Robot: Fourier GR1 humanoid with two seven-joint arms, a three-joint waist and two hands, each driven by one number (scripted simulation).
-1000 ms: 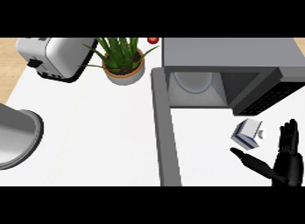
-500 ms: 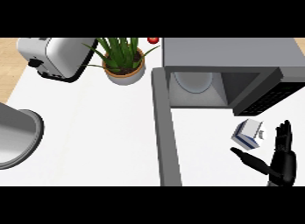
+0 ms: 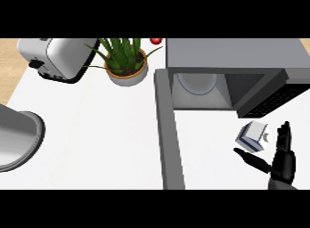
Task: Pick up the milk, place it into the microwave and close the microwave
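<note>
Milk: carton lies tilted on the surface, before the open microwave.
Hand: your right hand spread, empty.
Grasp: wrap both carton sides before lifting.

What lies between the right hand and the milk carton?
Nothing: the head view shows only bare white counter between the open right hand and the milk carton.

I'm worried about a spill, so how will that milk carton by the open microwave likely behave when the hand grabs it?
The milk carton looks boxy with flat sides, so it probably won't roll. It already seems tilted, so a nudge from the right hand might tip it.
</note>
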